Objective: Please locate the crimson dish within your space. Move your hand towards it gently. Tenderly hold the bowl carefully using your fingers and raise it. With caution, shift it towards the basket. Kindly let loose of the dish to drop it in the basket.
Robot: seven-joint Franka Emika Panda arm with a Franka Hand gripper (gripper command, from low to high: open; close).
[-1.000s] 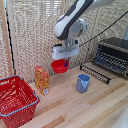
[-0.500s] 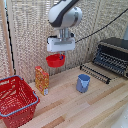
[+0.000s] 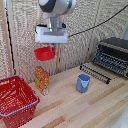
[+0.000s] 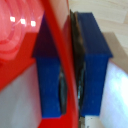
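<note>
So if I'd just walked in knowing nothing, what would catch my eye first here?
Probably the white gripper hanging in mid-air, its blue fingers pinching the rim of a bright red bowl well above the wooden table. Next, the big red wire basket at the exterior view's lower left, and the blue cup standing mid-table.

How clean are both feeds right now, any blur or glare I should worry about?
Exterior view: soft and low in detail overall, but the red bowl under the gripper and the basket stay readable. Wrist view: very close and out of focus, the bowl's rim between blue fingers, white glare spots on the red plastic.
</note>
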